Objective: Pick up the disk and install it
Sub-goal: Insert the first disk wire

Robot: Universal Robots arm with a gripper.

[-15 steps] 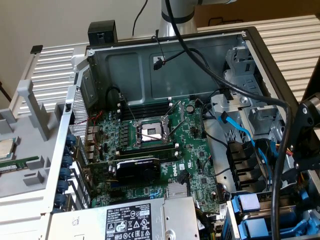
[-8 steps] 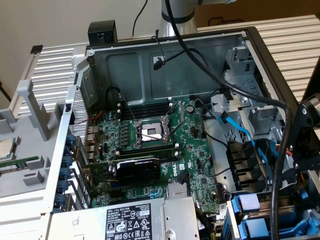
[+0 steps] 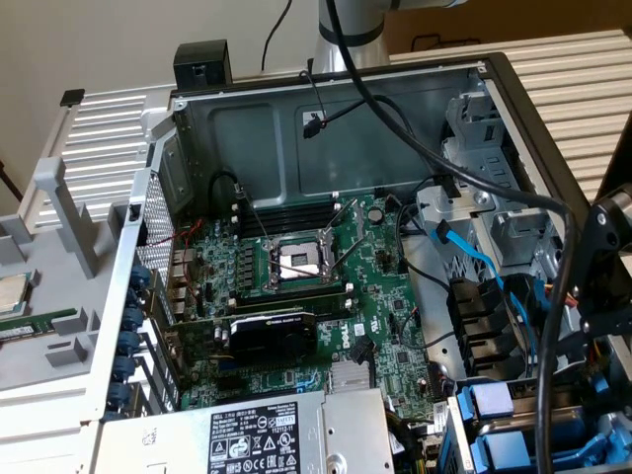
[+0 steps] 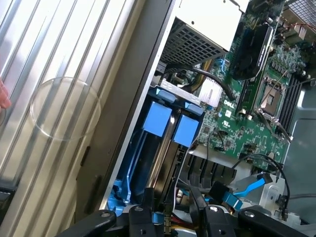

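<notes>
Two pale-tabbed carriers (image 4: 158, 118) stand in the drive bay (image 3: 494, 296) at the open case's (image 3: 267, 138) corner beside the power supply (image 3: 247, 434); the disk (image 4: 126, 185), bright blue frame showing, sits against the case wall there, just by my gripper (image 4: 171, 195); whether my jaws clamp it I cannot tell; ribbed pale panelling (image 3: 583, 79) flanks the case

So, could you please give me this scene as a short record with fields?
place: open computer case
board: processor socket in the middle, graphics card beside it
drives: two blue carrier tabs side by side at the case edge
gripper: gripper close to the blue carrier tabs, pointed at them
held thing: cannot tell
</notes>
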